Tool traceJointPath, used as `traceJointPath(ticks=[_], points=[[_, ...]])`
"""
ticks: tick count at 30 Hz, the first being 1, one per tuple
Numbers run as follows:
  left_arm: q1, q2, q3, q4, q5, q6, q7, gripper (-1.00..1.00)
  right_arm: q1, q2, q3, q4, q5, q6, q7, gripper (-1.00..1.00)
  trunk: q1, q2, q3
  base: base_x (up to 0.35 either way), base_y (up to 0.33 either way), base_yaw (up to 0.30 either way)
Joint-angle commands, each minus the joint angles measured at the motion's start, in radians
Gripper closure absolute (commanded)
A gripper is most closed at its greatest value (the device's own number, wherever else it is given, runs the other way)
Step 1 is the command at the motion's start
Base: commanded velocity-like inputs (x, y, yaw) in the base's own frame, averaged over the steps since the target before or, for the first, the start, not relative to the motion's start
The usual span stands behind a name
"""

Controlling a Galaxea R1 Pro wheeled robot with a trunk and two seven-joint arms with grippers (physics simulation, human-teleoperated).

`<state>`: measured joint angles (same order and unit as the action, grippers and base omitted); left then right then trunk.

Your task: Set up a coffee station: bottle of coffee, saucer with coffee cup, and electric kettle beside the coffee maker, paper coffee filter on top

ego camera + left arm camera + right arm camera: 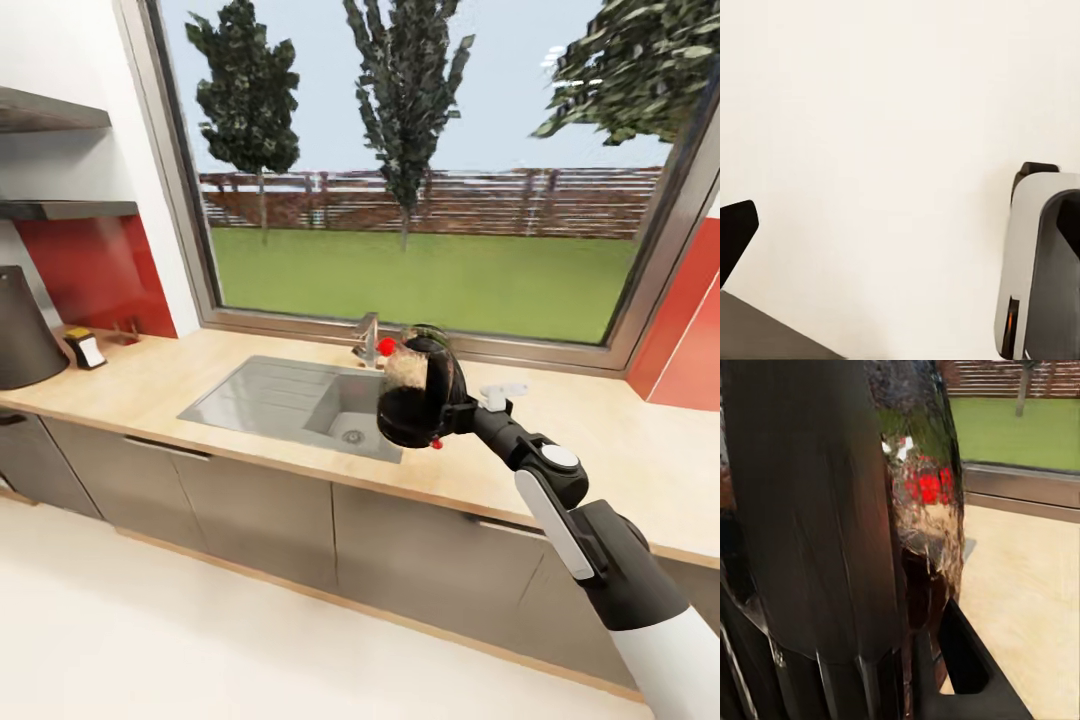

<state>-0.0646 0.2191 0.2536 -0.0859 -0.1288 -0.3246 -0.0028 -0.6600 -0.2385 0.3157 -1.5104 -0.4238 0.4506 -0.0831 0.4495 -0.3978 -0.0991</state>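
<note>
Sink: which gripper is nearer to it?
Right. The right gripper, shut on the electric kettle, hangs by the sink's right end; the left gripper points at pale floor, away from it.

Right arm: stretched forward and up from lower right in the head view, white forearm, black wrist.
Right tool: clamped on the electric kettle, held aloft.
Left tool: both fingertips visible, well apart; open.

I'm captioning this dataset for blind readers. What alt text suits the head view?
The right end effector holds the electric kettle above the steel sink in the kitchen countertop. Behind is a large window onto lawn and trees; the bottle of coffee stands far left.
</note>
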Motion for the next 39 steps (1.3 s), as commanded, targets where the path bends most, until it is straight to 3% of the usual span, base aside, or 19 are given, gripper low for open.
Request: traceJointPath(ticks=[1, 39], points=[[-0.001, -0.002, 0.008, 0.002, -0.011, -0.004, 0.000, -1.00, -0.001, -0.001, 0.002, -0.002, -0.009, 0.003, -0.009, 1.00, 0.001, -0.002, -0.002, -0.023, 0.035, 0.278], [-0.001, -0.011, 0.007, 0.002, -0.012, -0.004, 0.000, -1.00, -0.001, 0.001, 0.005, 0.001, -0.009, 0.003, -0.009, 1.00, 0.001, -0.002, -0.002, -0.001, 0.002, 0.278]])
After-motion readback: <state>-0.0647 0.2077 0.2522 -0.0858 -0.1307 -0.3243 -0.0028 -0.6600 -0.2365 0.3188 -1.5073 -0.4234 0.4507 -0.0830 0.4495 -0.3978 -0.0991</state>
